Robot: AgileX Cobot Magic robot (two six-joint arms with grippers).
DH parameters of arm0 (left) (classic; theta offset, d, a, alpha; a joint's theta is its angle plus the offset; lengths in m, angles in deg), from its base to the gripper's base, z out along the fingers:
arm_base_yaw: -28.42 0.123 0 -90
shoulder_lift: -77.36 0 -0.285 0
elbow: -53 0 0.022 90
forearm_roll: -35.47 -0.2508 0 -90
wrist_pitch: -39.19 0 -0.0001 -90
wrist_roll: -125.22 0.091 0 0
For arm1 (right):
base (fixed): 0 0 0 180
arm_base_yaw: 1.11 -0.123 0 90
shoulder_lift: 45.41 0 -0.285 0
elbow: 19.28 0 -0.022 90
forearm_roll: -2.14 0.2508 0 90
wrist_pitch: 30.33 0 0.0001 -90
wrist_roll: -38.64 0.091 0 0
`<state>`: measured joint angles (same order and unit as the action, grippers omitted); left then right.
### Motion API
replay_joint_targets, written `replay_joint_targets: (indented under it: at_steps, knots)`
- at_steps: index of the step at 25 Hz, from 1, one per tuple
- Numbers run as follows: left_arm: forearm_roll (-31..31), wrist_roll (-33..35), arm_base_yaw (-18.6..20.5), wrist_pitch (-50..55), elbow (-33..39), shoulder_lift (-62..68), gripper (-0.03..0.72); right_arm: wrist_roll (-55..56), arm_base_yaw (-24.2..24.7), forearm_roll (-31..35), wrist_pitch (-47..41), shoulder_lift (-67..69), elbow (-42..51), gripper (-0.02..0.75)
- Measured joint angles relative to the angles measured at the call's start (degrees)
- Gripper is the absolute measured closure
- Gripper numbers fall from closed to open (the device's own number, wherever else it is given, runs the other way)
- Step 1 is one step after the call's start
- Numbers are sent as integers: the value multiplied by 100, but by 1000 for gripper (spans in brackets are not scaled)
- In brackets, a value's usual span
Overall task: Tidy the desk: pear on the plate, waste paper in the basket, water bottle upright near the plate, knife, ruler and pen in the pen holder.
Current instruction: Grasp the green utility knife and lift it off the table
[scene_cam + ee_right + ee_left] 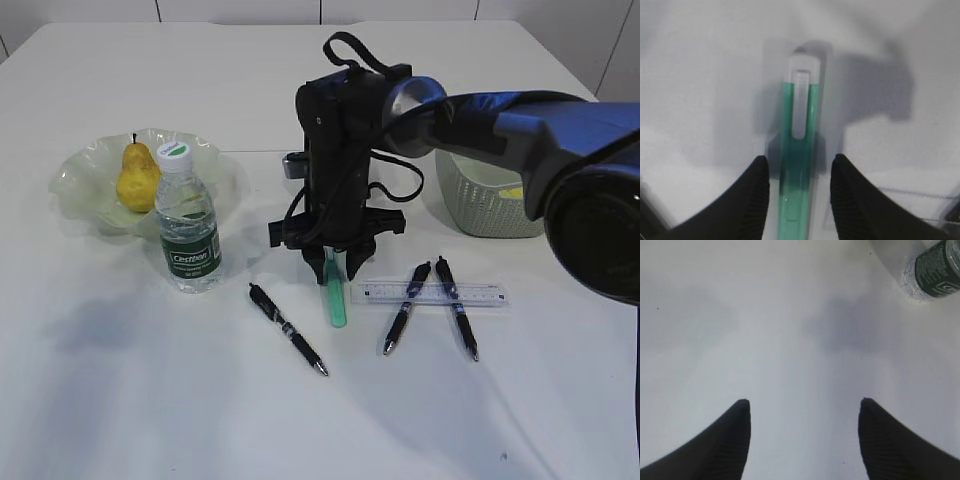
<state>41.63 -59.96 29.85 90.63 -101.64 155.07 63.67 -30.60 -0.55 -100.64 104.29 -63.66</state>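
right claw straddling green knife, not clenched

i see the right claw [337, 262] pointing down over the green knife [335, 298] mid-table [400, 420]. in the right wrist view its fingertips [756, 190] sit on either side of the knife [797, 165] w/ a gap on both sides, so it's released, not gripping. left claw [802, 440] hangs spread wide over bare table, holding nothing; water bottle [935, 270] shows at the top right corner of that view.

pear [136, 178] is on the plate [75, 180], back left. bottle [186, 220] stands upright just in front of the plate. ruler [435, 294] lies flat to the right of the knife w/ 2 pens [408, 306] crossing it; a 3rd pen [288, 328] lies left of the knife. basket [485, 205] sits back right, partly behind the arm, something yellow inside. can't see the pen holder.
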Motion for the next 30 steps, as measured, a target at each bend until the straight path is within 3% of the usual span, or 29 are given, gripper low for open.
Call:
replay_joint_targets:
  at_steps: [9,16,30]
  knots:
    - [0,0,0,0,0,0,214,9,0,10,5,56,-12,435]
    - [0,0,0,-10,0,0,214,9,0,10,5,56,-12,584]
    - [0,0,0,-10,0,0,214,-47,0,-1,14,56,-25,627]
